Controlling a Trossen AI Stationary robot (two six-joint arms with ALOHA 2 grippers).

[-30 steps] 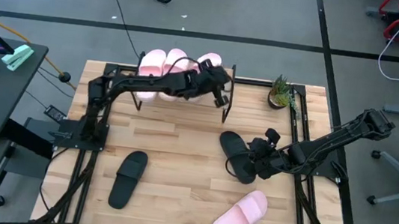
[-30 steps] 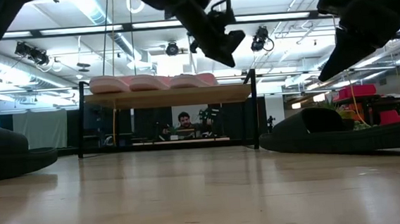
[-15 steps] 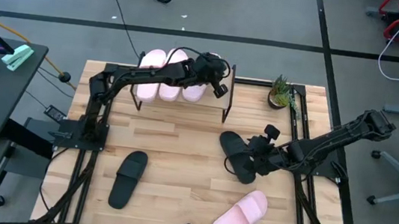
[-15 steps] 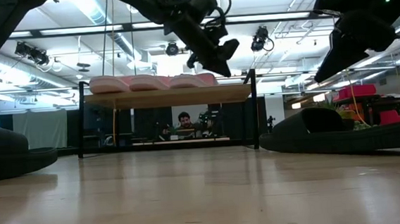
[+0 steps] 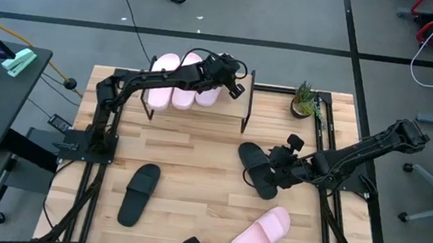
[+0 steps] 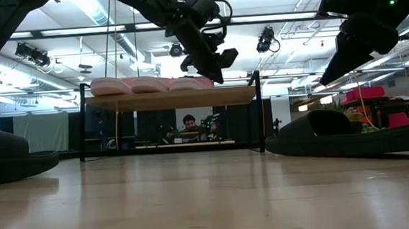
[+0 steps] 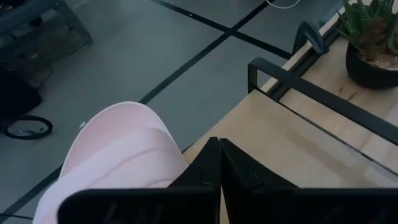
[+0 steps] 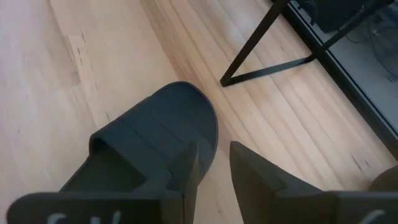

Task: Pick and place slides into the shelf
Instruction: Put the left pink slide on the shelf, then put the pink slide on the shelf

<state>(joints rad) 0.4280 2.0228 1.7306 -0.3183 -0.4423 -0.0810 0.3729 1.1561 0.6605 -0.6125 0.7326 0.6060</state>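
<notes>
Up top, left end effector (image 5: 238,89) pressed together, gripping nothing, hovering over the right end of the shelf (image 5: 238,108), just beside the third pink slide (image 5: 209,96). From the low view, same end effector (image 6: 214,69) hanging a little above the shelf top (image 6: 182,99), near the rightmost pink slide (image 6: 188,83). In the left wrist view, fingers (image 7: 205,168) closed against each other, pink slide (image 7: 118,149) right beside them, shelf plank (image 7: 280,137) beyond.

Further out on that shelf, three pink slides side by side: first (image 5: 163,73), second (image 5: 186,81), then the third under the arm. Left arm stretched from the bench's left edge up toward the upper centre of the frame.

Right of centre, right end effector (image 5: 270,173) with fingers partly apart, poised over a black slide (image 5: 254,165) lying on the bench (image 5: 194,176). In the right wrist view, one finger (image 8: 186,174) over the slide's strap (image 8: 155,137), the other (image 8: 255,174) off its edge; cannot tell whether touching. Low view: right end effector (image 6: 338,65) clearly above the black slide (image 6: 335,130).

Elsewhere, second black slide (image 5: 138,193) at lower left, fourth pink slide (image 5: 261,233) at lower right, potted plant (image 5: 305,101) at the bench's upper right corner. Person (image 6: 188,124) visible in the room behind the shelf.
</notes>
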